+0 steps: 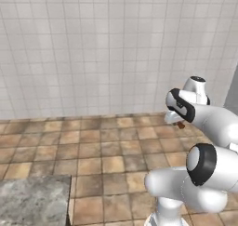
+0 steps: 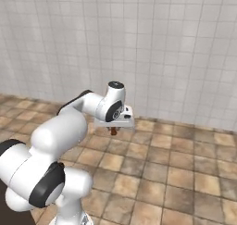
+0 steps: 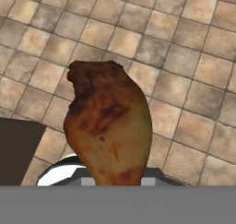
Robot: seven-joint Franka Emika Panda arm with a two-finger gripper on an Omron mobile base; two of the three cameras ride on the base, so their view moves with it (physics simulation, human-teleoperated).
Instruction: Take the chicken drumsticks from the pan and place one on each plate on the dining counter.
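A golden-brown chicken drumstick (image 3: 108,126) hangs from my gripper (image 2: 115,127), which is shut on it, high above the tiled floor. In the hand view the meat covers the fingertips. From the base cameras just a small brown tip of the drumstick (image 1: 181,125) pokes out below the hand; the right base view shows the same drumstick tip (image 2: 114,132). A grey marbled slab corner (image 1: 32,199), probably the dining counter, sits at the lower left of the left base view, well to the left of the gripper. The pan and the plates are out of view.
A white tiled wall (image 1: 93,48) stands ahead, with brown floor tiles (image 2: 185,173) below the hand. A dark block (image 3: 18,149) shows at the left of the hand view.
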